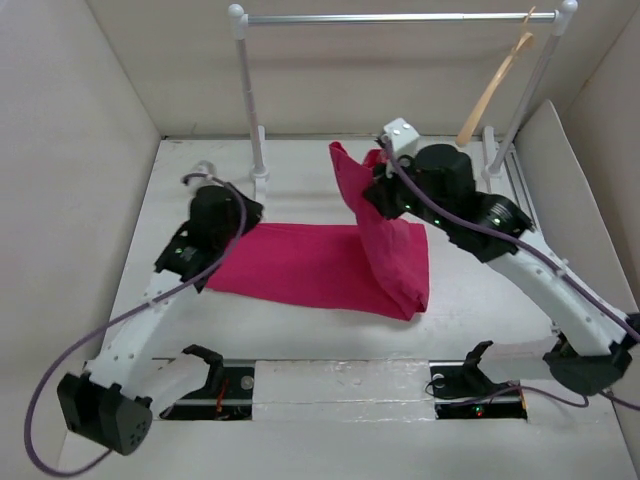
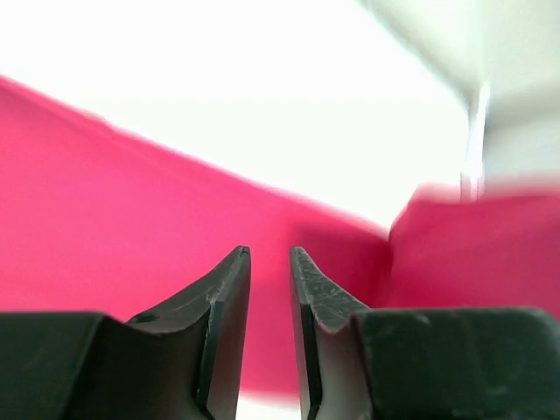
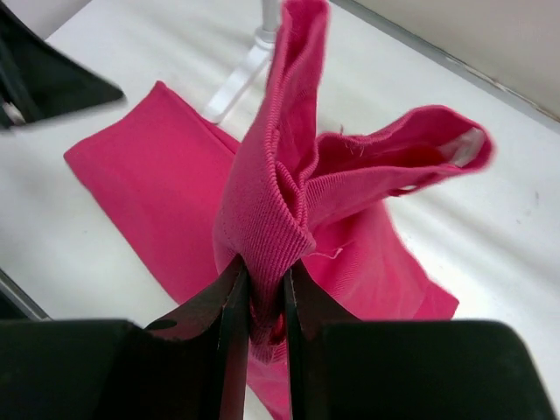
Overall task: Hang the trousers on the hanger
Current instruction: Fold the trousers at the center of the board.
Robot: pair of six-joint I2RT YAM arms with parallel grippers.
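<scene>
The magenta trousers (image 1: 300,265) lie folded across the middle of the table. My right gripper (image 1: 378,188) is shut on a bunched fold of them and holds it up above the table; the wrist view shows the fabric (image 3: 262,210) pinched between the jaws of the gripper (image 3: 262,282). My left gripper (image 1: 238,215) hovers over the trousers' left end with its jaws a narrow gap apart and empty; its wrist view shows the gripper (image 2: 269,255) above pink cloth (image 2: 105,219). The tan wooden hanger (image 1: 495,90) hangs by its hook from the rail's right end.
A white-and-silver rail frame (image 1: 400,17) stands at the back on two posts (image 1: 250,100). Cardboard walls close in the table on the left, back and right. Two dark brackets (image 1: 205,365) sit at the near edge.
</scene>
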